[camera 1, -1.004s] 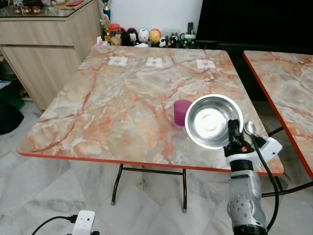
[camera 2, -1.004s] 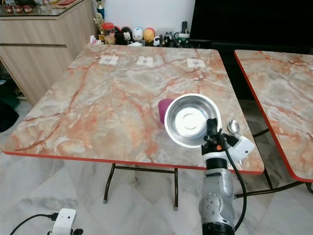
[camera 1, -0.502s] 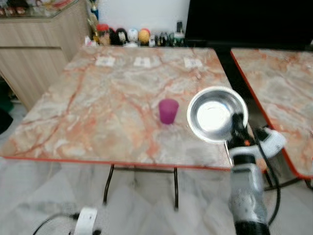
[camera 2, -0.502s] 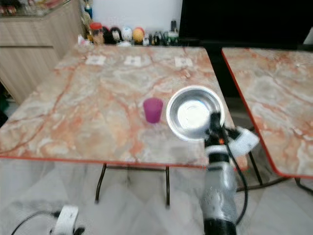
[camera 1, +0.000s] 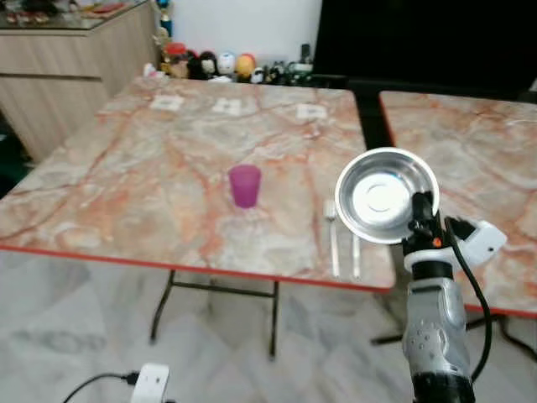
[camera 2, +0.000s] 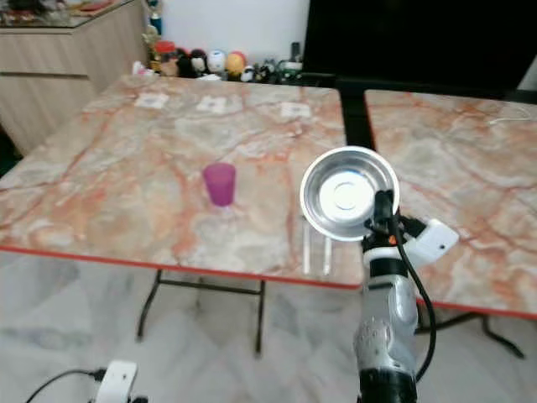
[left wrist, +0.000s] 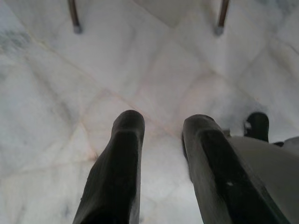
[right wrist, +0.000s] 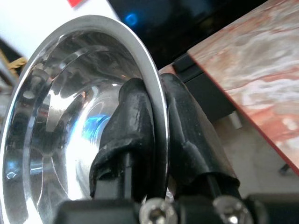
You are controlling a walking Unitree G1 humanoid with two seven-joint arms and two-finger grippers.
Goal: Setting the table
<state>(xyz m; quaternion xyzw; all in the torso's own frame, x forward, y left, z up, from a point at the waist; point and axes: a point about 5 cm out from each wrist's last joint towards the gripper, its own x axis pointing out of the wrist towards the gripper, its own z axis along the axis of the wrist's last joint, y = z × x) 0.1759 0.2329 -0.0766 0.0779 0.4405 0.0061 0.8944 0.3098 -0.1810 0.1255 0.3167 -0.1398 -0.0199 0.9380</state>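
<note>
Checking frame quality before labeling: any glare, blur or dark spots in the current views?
Eye views: slight motion blur, strong glare inside the steel bowl held by the right gripper. Right wrist view: bowl rim close and sharp, table soft behind. Left wrist view: left gripper fingers dark and soft against bright floor.

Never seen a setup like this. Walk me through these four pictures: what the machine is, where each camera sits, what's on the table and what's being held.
This is a walking humanoid robot with two silver arms. The two wide pictures come from a stereo camera on its head, looking down at an orange-veined marble-pattern table. On the table stand a small purple plastic cup and two pieces of silver cutlery near the front edge. The other two pictures come from cameras on each wrist. The right gripper pinches the rim of a round shiny steel bowl, held up in the air; its wrist view shows that grip close up. The left gripper hangs open over the white floor tiles.
</note>
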